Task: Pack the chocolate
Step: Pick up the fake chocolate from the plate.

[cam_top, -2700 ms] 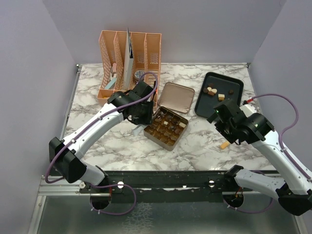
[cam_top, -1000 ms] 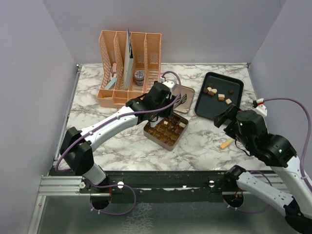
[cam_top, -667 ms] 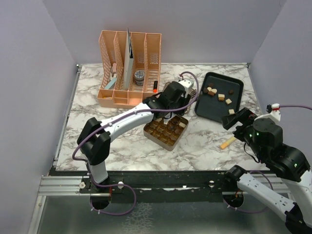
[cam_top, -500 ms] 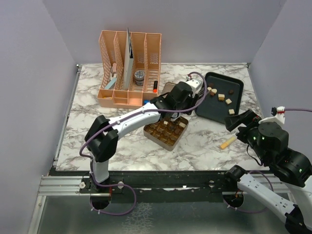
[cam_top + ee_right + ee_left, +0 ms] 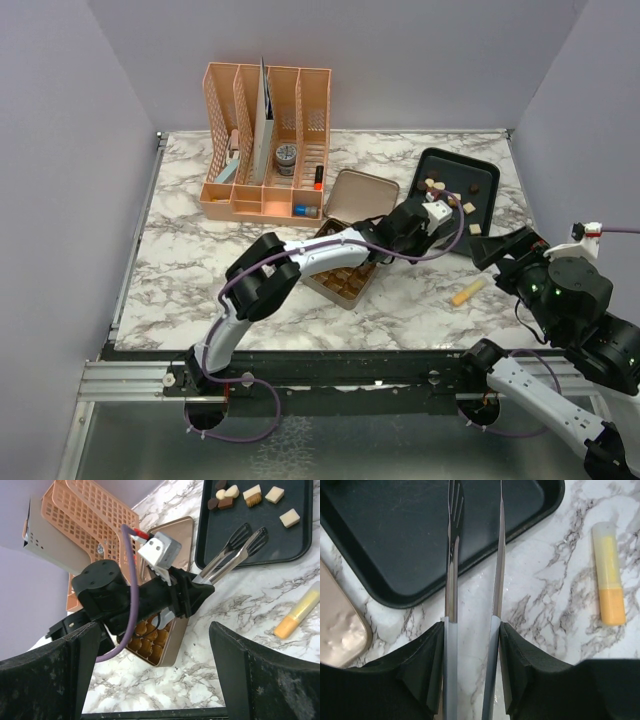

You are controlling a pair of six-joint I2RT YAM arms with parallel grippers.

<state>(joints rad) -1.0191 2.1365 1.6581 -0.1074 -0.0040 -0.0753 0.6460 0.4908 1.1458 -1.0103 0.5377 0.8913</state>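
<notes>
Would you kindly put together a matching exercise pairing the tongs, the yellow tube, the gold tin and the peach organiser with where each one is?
1 tongs
2 yellow tube
3 gold tin
4 peach organiser

A at the table's back edge
B tips over the black tray
C lying flat on the bare table
D holding rows of mostly empty cups

Pairs: 1-B, 2-C, 3-D, 4-A
</notes>
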